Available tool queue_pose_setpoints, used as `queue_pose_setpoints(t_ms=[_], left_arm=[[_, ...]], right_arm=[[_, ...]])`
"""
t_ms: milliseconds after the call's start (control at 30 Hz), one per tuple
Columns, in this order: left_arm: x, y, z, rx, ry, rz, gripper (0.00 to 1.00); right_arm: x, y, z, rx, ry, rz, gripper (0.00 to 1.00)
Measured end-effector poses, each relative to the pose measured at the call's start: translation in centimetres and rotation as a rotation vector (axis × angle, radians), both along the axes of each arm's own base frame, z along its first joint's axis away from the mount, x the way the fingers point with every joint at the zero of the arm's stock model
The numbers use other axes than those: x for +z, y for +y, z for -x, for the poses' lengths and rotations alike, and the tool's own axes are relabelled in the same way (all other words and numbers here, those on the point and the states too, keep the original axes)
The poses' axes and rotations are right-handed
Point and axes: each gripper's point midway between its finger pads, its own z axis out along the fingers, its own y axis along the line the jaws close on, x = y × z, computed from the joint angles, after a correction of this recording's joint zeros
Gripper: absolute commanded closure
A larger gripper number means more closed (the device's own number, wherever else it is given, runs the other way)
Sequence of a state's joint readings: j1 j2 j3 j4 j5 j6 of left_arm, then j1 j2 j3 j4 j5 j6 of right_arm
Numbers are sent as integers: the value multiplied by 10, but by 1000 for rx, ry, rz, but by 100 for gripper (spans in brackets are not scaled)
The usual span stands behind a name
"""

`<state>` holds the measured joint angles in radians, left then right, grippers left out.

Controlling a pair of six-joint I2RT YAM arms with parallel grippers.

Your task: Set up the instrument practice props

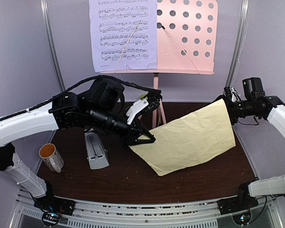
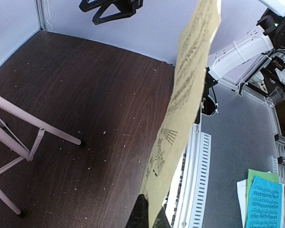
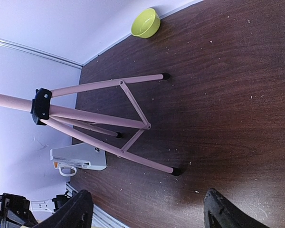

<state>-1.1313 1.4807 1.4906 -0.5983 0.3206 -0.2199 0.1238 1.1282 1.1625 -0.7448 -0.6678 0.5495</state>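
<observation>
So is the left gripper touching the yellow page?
Touching. The left wrist view shows the yellow page clamped at its lower end in the left gripper.

the dark brown wooden table (image 1: pixel 194 178) carries the three feet of the pink music stand (image 3: pixel 109 145), a grey metronome (image 1: pixel 96 151) at the left, a white mug (image 1: pixel 51 156) just beside it, and a lime-green bowl (image 3: pixel 146 23) near the wall. pale specks lie scattered.

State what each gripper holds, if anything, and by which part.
The left gripper pinches the pale-yellow sheet-music page by its left corner; the right gripper is open and holds nothing.
</observation>
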Motion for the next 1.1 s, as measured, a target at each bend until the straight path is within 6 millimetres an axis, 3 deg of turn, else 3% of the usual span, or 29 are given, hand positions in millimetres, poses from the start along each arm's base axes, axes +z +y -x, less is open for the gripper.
queue_pose_setpoints(t_ms=[633, 767, 967, 1100], left_arm=[[-2, 6, -5, 8, -77, -3, 100], [5, 14, -8, -2, -249, -78, 100], [17, 19, 4, -65, -603, -188, 100], [32, 32, -4, -53, -830, -264, 100]], right_arm=[[-13, 3, 4, 5, 29, -30, 21], [-14, 4, 4, 7, 31, -31, 21], [-12, 4, 3, 7, 24, -32, 21], [-9, 4, 0, 3, 8, -39, 21]])
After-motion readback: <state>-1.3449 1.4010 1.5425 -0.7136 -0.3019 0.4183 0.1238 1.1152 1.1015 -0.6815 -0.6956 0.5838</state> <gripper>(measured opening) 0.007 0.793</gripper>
